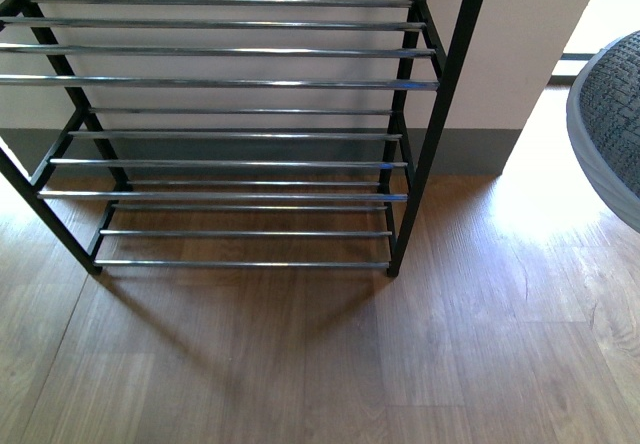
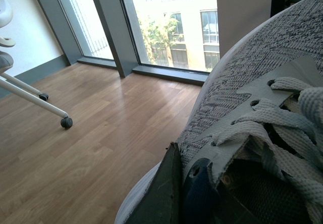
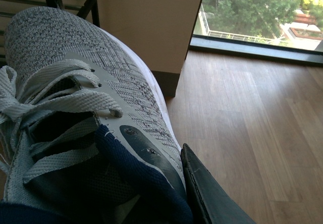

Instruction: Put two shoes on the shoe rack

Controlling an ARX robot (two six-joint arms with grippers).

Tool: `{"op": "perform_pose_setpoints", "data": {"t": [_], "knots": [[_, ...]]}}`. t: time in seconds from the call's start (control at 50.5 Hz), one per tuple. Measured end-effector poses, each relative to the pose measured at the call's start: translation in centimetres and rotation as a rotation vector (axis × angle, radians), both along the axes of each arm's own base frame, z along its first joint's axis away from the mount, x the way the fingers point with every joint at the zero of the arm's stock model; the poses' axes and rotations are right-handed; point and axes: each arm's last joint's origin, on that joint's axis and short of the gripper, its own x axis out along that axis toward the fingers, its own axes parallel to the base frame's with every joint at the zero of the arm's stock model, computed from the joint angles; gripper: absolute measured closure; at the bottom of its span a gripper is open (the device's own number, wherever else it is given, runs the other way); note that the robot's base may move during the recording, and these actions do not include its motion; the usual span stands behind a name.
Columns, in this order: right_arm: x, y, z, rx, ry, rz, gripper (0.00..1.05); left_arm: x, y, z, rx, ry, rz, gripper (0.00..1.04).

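In front of the shoe rack (image 1: pixel 240 82), both arms were mid-carry, with no shoe on any bar yet. The left gripper (image 2: pixel 177 191) looked clamped on the collar of the left sneaker (image 2: pixel 262 62), with only its outer finger showing. The right gripper (image 3: pixel 194 183) likewise pinched the right sneaker (image 3: pixel 60 47) — probably the toe (image 1: pixel 612 114) at the front view's right edge, off the floor and apart from the rack. Next move, as judged: bring each shoe over a tier, level the sole across the bars, then let go. Count — two sneakers, one rack, three tiers visible, zero slides in view.
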Motion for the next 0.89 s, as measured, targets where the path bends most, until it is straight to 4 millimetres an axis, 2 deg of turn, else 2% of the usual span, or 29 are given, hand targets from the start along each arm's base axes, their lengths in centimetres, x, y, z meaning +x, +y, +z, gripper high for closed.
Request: {"op": "perform_pose_setpoints", "data": {"t": [0.892], "knots": [[0.0, 0.01, 0.0, 0.001, 0.0, 0.004, 1.03, 0.0, 0.01, -0.01, 0.0, 0.001, 0.003, 1.03]]}}
